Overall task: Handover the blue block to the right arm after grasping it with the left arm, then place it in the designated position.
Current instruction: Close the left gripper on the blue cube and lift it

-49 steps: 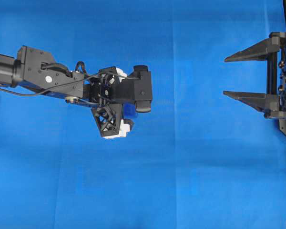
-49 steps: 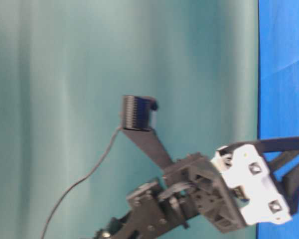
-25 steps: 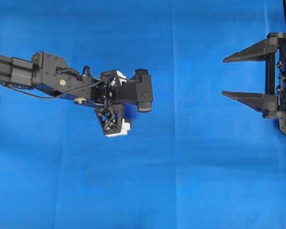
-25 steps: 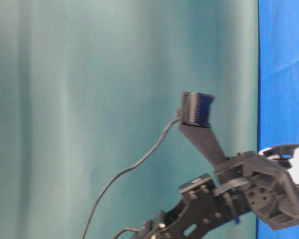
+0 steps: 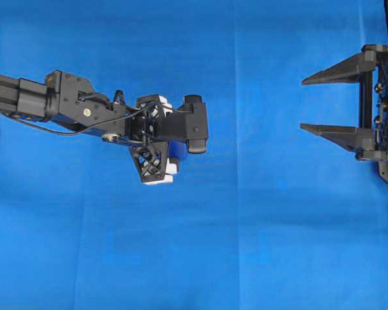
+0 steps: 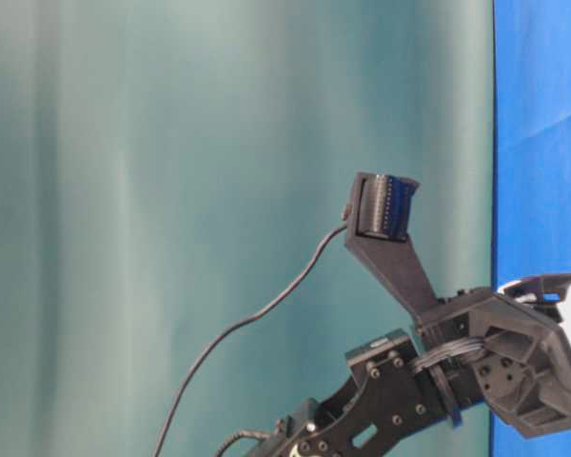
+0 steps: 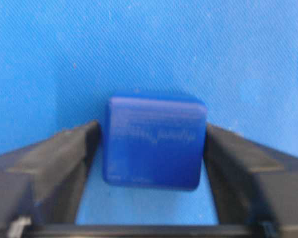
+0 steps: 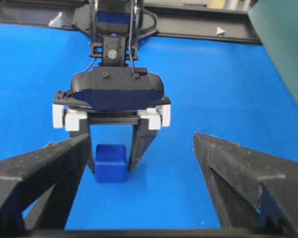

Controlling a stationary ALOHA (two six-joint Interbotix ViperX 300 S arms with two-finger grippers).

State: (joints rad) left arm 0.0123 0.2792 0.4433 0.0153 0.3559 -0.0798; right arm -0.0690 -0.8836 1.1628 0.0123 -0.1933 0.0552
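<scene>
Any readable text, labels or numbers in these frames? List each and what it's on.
None legible.
Block: faint raised lettering on the face toward the left wrist camera, too blurred to read.
Left tool, right tool, cloth: no markings visible.

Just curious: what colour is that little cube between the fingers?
Dark blue cube, deeper than the cloth; clearest in the left wrist view.

Dark-blue block point(image 7: 153, 141) sits flat on the cloth.
</scene>
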